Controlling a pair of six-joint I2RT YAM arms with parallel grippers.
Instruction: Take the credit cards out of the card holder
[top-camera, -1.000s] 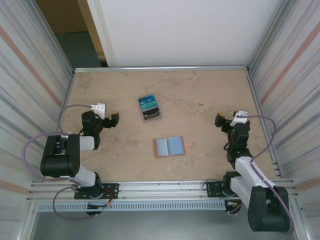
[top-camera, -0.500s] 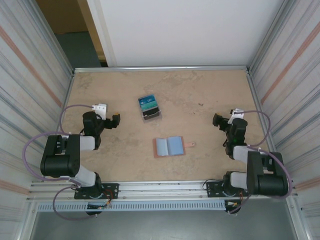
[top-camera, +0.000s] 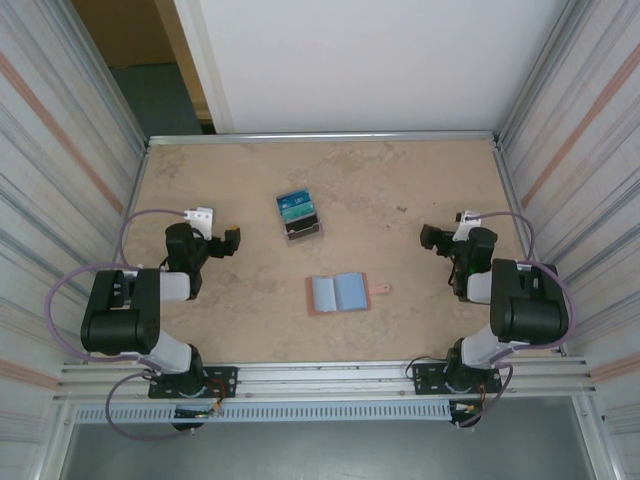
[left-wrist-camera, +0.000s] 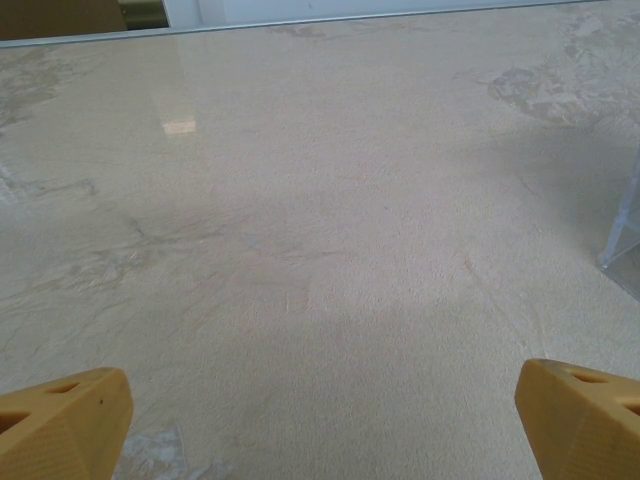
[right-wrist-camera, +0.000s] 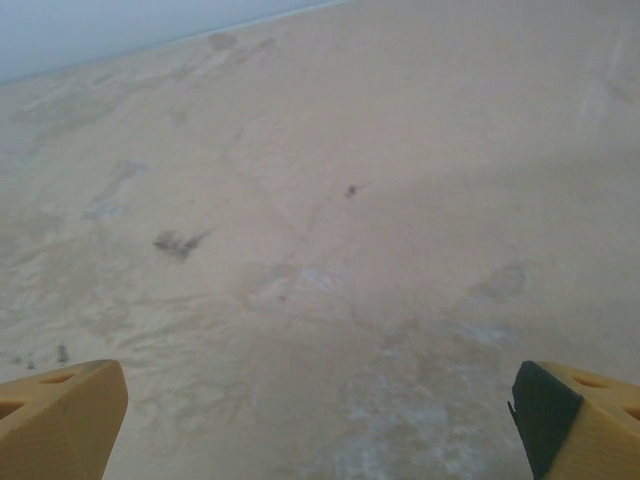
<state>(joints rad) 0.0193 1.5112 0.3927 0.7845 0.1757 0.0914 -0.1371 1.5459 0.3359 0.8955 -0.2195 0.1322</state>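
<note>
Matte beige tabletop (top-camera: 400, 180) with faint marbled blotches, boxed in by ribbed metal side panels (top-camera: 60, 150) and a smooth white back board (top-camera: 350, 60). Nearest, along the front edge, a slotted aluminium rail (top-camera: 320, 372) carrying two black jointed arms (top-camera: 125, 310) with looping lilac cables (top-camera: 60, 290). Just beyond, near the table's middle, the small flat salmon-pink bifold card holder (top-camera: 338, 293): lying open, pale blue lining upward, little pink tab (top-camera: 381, 290) sticking out to its right; too small to tell whether anything sits in its pockets. A little farther back and well apart to either side, the left gripper (top-camera: 228, 240) and the right gripper (top-camera: 430, 238), both pointing inward, touching nothing. Spread wide, both: in each wrist view, blunt yellow-orange wedge-shaped fingertips (left-wrist-camera: 60, 420) at the bottom corners, bare grainy tabletop between; one right-hand tip faced with a dark pad (right-wrist-camera: 540, 410). Farther back, left of centre, a clear boxy stand (top-camera: 303, 229) holding thin rectangular blue and teal plastic credit cards (top-camera: 295, 205), faces showing from above, apart from the pink holder. At the far edge, a thin metal strip (top-camera: 320, 136) under the white board.
</note>
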